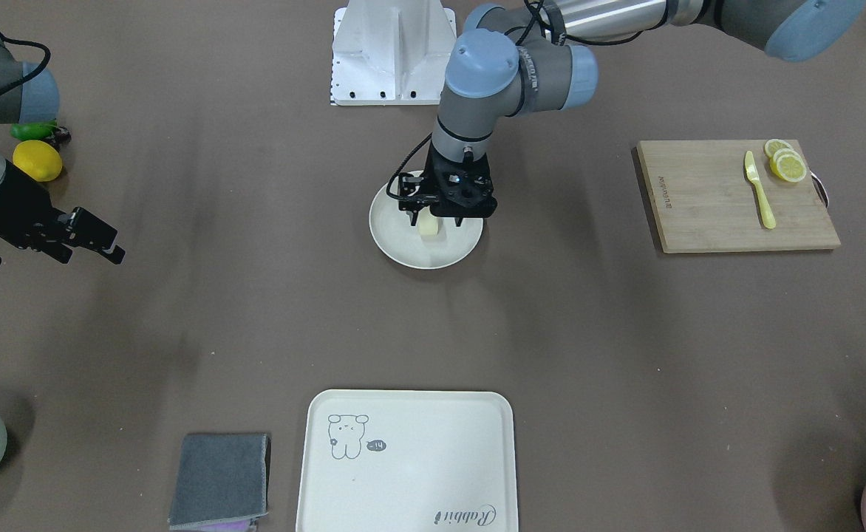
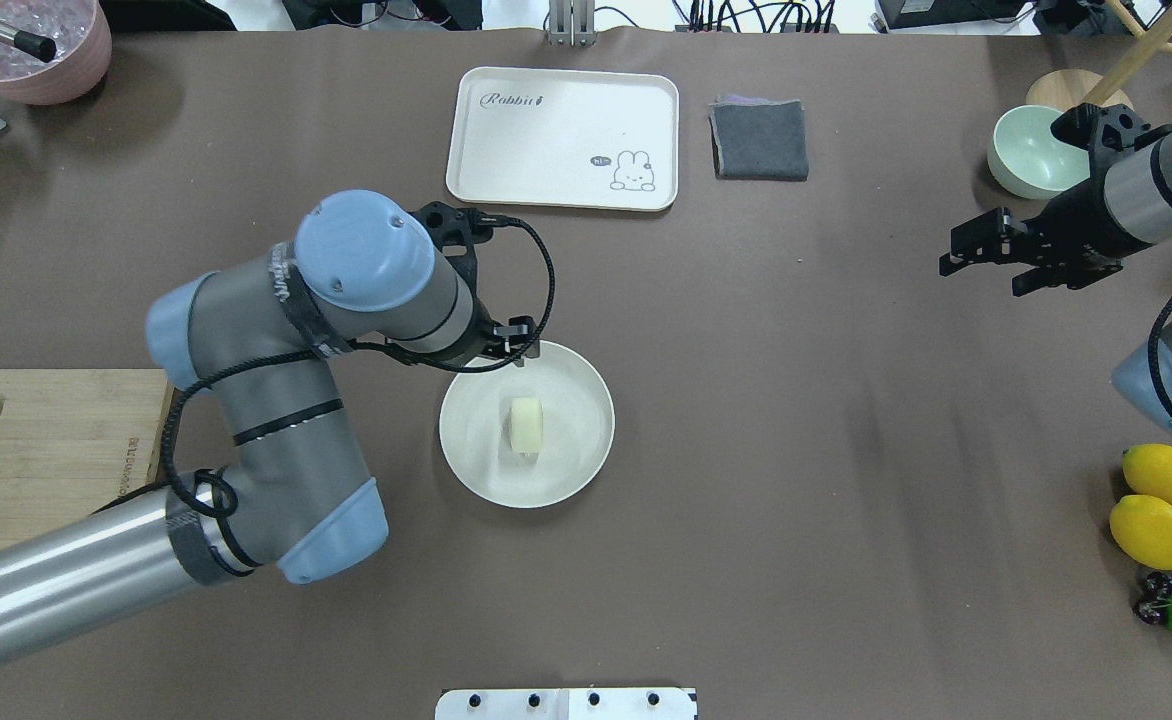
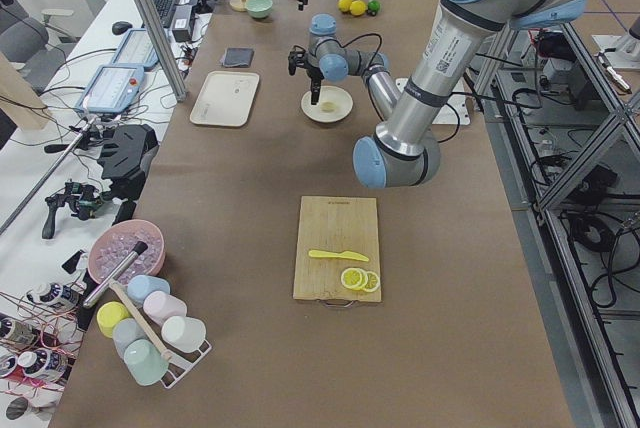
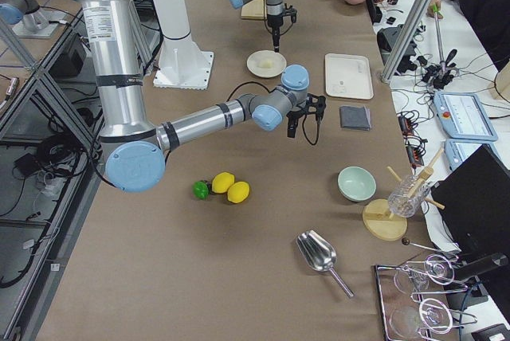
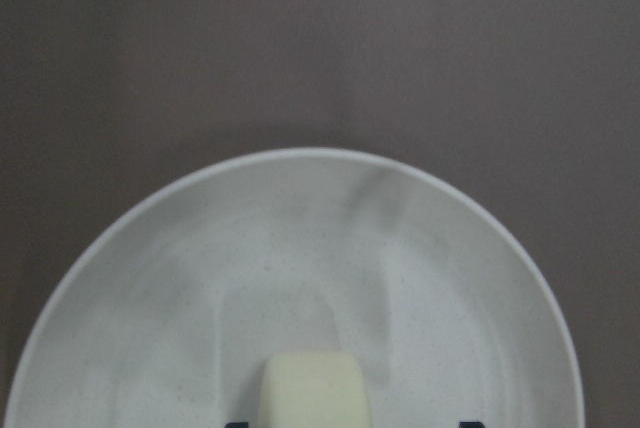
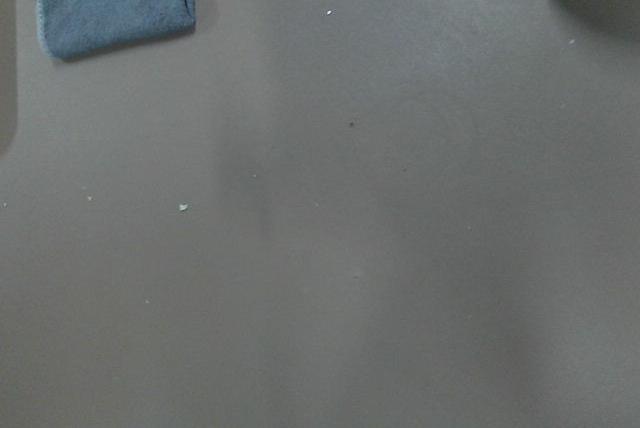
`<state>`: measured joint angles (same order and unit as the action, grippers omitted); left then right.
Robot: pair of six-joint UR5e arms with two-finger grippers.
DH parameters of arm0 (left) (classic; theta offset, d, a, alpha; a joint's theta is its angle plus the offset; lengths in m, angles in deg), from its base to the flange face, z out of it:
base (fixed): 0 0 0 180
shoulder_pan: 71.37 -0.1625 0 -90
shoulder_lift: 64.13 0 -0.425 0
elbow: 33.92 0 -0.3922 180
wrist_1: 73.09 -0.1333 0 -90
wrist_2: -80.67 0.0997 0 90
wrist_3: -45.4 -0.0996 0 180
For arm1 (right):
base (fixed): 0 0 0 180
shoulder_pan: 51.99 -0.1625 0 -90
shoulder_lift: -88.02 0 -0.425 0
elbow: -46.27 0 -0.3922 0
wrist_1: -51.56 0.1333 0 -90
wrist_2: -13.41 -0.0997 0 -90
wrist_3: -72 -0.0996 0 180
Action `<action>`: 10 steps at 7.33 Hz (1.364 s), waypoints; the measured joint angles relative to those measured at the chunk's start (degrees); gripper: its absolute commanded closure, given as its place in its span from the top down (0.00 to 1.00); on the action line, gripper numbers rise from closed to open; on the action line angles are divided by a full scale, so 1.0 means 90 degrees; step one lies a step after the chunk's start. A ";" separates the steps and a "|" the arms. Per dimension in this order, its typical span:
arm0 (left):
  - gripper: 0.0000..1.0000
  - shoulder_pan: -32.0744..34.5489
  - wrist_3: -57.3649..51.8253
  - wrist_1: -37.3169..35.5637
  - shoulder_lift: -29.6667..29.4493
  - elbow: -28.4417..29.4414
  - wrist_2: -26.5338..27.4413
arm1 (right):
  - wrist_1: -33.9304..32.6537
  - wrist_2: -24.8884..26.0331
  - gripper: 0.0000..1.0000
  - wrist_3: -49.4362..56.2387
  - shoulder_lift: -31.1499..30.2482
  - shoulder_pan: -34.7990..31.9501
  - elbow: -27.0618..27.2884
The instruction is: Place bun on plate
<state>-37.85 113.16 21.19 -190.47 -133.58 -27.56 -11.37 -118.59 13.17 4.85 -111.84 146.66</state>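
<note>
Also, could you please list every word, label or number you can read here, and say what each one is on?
"Rabbit": script lettering in a corner of the cream tray.
Speech bubble beside the tray's animal drawing: too small to read for sure.
Engraved mark along one edge of the wooden cutting board: too small to read.
Printed label on the left arm's tube: too small to read.
</note>
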 measured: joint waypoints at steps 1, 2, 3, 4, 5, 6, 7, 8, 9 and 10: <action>0.97 0.0492 -0.0809 -0.0716 0.0215 -0.0469 -0.0303 | -0.0097 -0.0064 1.00 0.0518 -0.0179 -0.0238 0.0004; 0.97 0.1089 -0.1792 -0.1441 0.0358 -0.0741 -0.0614 | -0.0322 -0.0103 1.00 0.1324 -0.0386 -0.0583 0.0006; 0.97 0.1775 -0.2919 -0.1967 0.0557 -0.0804 -0.0933 | -0.0716 -0.0126 1.00 0.2297 -0.0542 -0.0997 0.0007; 0.97 0.2586 -0.4210 -0.2248 0.0881 -0.0682 -0.1333 | -0.1295 -0.0142 1.00 0.3428 -0.0652 -0.1463 0.0003; 0.97 0.3425 -0.5591 -0.2355 0.1264 -0.0422 -0.1752 | -0.1852 -0.0149 1.00 0.4439 -0.0719 -0.1859 -0.0016; 0.97 0.4159 -0.6772 -0.2382 0.1690 -0.0207 -0.2052 | -0.2232 -0.0140 1.00 0.5152 -0.0750 -0.2127 -0.0051; 0.97 0.4734 -0.7525 -0.2353 0.2166 -0.0109 -0.2184 | -0.2411 -0.0120 1.00 0.5555 -0.0776 -0.2276 -0.0087; 0.97 0.5139 -0.8011 -0.2134 0.2694 -0.0067 -0.2232 | -0.2474 -0.0107 1.00 0.5728 -0.0790 -0.2338 -0.0099; 0.97 0.5399 -0.8180 -0.1787 0.3110 -0.0046 -0.2332 | -0.2492 -0.0102 1.00 0.5798 -0.0797 -0.2362 -0.0100; 0.97 0.5558 -0.7977 -0.1595 0.3314 -0.0024 -0.2600 | -0.2497 -0.0100 1.00 0.5819 -0.0803 -0.2369 -0.0099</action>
<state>12.18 41.37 6.83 -160.64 -133.79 -50.96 -33.84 -119.49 65.54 -2.38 -133.16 145.77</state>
